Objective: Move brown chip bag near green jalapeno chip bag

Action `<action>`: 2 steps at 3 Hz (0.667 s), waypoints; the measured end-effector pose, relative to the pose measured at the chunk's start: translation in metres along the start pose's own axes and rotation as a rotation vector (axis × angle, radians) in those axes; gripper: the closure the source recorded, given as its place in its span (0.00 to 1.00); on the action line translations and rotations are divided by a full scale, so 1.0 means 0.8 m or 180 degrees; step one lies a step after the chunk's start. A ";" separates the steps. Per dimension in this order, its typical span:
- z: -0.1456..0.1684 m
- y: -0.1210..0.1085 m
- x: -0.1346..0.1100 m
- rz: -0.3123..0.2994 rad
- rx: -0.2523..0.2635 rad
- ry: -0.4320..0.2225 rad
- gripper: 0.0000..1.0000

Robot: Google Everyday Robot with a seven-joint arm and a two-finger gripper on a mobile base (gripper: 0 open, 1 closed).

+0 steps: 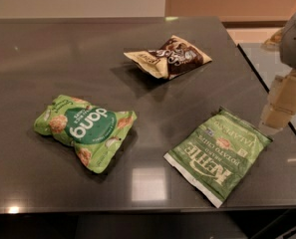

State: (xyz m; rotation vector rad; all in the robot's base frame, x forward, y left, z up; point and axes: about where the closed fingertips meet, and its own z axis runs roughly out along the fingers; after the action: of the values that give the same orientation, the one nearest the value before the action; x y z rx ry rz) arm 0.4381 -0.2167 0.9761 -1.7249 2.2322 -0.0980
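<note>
The brown chip bag (170, 57), dark brown with a tan-cream end, lies on the dark table toward the back centre-right. The green jalapeno chip bag (218, 154), flat with white KETTLE lettering, lies at the front right, near the table's front edge. My gripper (281, 108) hangs at the right edge of the view, just right of the jalapeno bag's far corner and well right of and in front of the brown bag. It holds nothing that I can see.
A puffy lighter green bag with a round dang logo (85, 130) lies at the front left. The dark grey table (63, 54) has its right edge near the gripper. A second surface (267, 59) lies beyond that edge.
</note>
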 end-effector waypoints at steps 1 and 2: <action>0.000 0.000 0.000 0.0000 0.0000 0.0000 0.00; -0.001 -0.004 -0.005 -0.0041 0.0039 0.0066 0.00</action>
State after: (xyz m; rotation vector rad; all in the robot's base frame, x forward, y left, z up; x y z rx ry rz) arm 0.4419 -0.2138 0.9785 -1.7400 2.2306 -0.1330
